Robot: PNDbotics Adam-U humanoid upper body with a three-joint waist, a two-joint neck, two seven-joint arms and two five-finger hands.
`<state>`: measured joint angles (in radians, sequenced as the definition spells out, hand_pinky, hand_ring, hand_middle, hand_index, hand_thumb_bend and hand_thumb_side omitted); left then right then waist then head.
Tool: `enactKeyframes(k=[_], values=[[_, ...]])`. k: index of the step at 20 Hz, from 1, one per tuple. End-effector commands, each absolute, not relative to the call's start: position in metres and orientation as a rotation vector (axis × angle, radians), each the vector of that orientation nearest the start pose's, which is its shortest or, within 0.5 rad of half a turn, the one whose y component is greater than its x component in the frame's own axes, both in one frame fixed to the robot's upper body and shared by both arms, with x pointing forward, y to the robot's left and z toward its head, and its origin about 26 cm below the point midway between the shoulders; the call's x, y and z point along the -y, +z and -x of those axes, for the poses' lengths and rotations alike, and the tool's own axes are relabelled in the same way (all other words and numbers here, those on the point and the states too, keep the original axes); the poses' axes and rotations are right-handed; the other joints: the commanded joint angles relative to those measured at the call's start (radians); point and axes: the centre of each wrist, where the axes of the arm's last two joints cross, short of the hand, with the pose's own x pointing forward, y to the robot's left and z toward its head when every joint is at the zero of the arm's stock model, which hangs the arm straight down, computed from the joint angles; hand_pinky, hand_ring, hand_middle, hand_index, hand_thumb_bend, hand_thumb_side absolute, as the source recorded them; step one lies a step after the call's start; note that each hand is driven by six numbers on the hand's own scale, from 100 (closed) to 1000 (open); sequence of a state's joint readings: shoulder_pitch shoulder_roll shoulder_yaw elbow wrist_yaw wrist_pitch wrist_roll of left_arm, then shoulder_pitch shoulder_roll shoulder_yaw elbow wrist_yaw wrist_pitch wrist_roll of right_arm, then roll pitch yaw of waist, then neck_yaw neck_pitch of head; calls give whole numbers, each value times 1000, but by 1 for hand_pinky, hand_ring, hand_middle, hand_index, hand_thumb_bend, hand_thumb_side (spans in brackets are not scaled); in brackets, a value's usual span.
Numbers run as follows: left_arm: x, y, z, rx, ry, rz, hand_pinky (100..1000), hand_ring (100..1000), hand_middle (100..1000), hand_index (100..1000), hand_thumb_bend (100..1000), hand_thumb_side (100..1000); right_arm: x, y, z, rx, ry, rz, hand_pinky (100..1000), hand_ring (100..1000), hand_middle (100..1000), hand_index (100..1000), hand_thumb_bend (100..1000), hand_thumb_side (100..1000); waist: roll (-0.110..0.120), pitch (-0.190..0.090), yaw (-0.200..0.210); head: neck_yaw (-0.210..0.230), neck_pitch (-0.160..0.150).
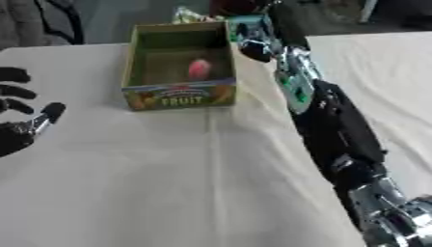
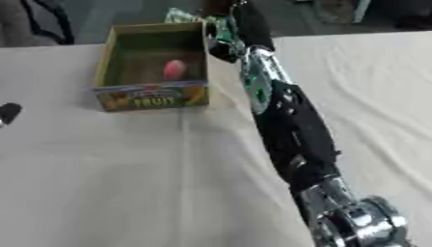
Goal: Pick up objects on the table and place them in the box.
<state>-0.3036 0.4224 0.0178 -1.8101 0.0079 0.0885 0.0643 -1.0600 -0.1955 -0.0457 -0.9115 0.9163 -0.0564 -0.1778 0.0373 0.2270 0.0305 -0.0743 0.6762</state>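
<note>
Beyond the far right corner of the open cardboard fruit box (image 1: 179,94), where a pink rounded object (image 1: 199,69) already lies, the robot's right hand (image 1: 253,36) reaches, fingers unreadable, best kept clear of the box rim, while the left hand (image 1: 21,113) is held open above the table at the left.

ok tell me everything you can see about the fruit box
The fruit box is an open-topped cardboard carton, olive green inside, with a printed front panel reading FRUIT among fruit pictures. It stands upright on the white tablecloth near the table's far edge. A pink rounded object lies inside on its floor. The right arm stretches past its right side; whether it touches the box is unclear.
</note>
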Motion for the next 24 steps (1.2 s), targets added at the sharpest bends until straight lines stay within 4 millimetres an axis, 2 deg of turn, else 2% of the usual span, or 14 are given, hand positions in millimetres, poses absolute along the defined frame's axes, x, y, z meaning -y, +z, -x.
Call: enactKeyframes(k=[1, 3, 6, 12, 17, 24], values=[[-305, 179, -324, 2031, -318, -377, 508, 600, 632, 707, 606, 100, 227, 248, -484, 2055, 681, 983, 763, 892, 782, 945, 100, 265, 3, -24, -9, 14, 7], [-306, 178, -323, 2028, -307, -385, 507, 600, 631, 707, 607, 100, 248, 249, -477, 2075, 641, 938, 761, 886, 771, 938, 100, 317, 3, -26, -20, 19, 11], [-308, 177, -323, 2027, -295, -390, 510, 601, 631, 706, 606, 100, 275, 246, -463, 2089, 596, 878, 756, 878, 763, 937, 100, 337, 2, -26, -31, 26, 14], [-308, 175, -323, 2025, -284, -394, 509, 598, 631, 707, 606, 100, 312, 238, -436, 2099, 453, 847, 747, 874, 751, 934, 100, 393, 5, -25, -46, 43, 34], [-310, 174, -322, 2021, -273, -402, 505, 595, 631, 707, 607, 100, 330, 229, -421, 2083, 369, 848, 743, 872, 737, 918, 100, 427, 11, -24, -52, 67, 55], [-311, 173, -322, 2018, -268, -405, 504, 596, 632, 707, 607, 100, 340, 221, -411, 2072, 316, 832, 741, 869, 718, 895, 100, 446, 15, -27, -64, 87, 84]])
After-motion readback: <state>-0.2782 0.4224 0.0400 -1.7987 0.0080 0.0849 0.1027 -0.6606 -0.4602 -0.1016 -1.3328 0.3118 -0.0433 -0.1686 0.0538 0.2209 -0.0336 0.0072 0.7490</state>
